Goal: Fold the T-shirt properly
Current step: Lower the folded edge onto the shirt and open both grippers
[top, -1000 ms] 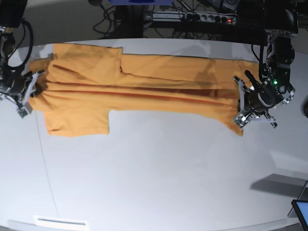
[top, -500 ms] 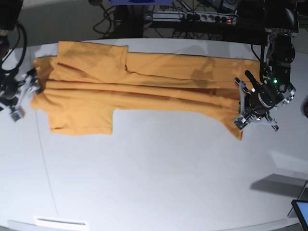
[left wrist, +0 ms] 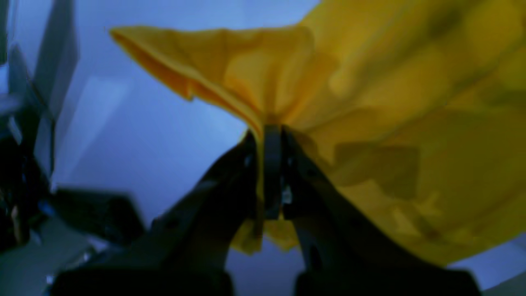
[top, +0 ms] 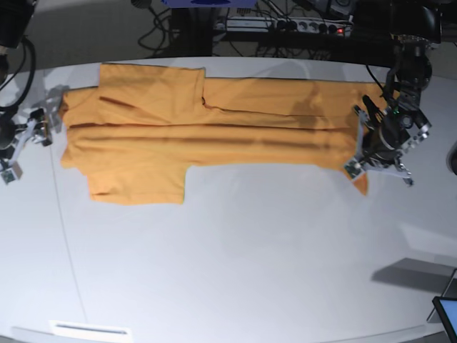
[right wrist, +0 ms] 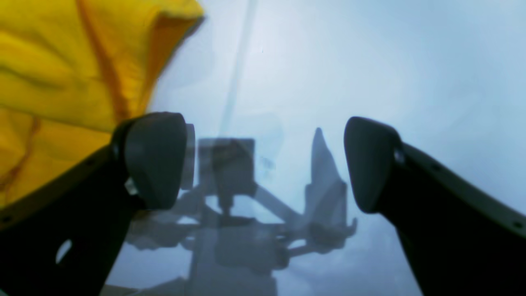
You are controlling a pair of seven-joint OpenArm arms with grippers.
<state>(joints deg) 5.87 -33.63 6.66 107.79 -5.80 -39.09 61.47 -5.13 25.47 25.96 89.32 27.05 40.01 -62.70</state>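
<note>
I note the right gripper (right wrist: 263,164) has just released the collar end, jaws now wide and empty, while the left gripper (left wrist: 271,172) stays clamped on the hem of the large orange-yellow cloth T-shirt (top: 214,136), lying lengthwise-folded across the white tabletop (top: 235,271), ready for regrasping.

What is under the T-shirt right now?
Only the white table shows around the T-shirt. The cloth covers whatever lies beneath it; no bulge hints at an object there.

Black claw (right wrist: 263,164) with rounded dark-grey pads (right wrist: 154,158) and small screws.
</note>
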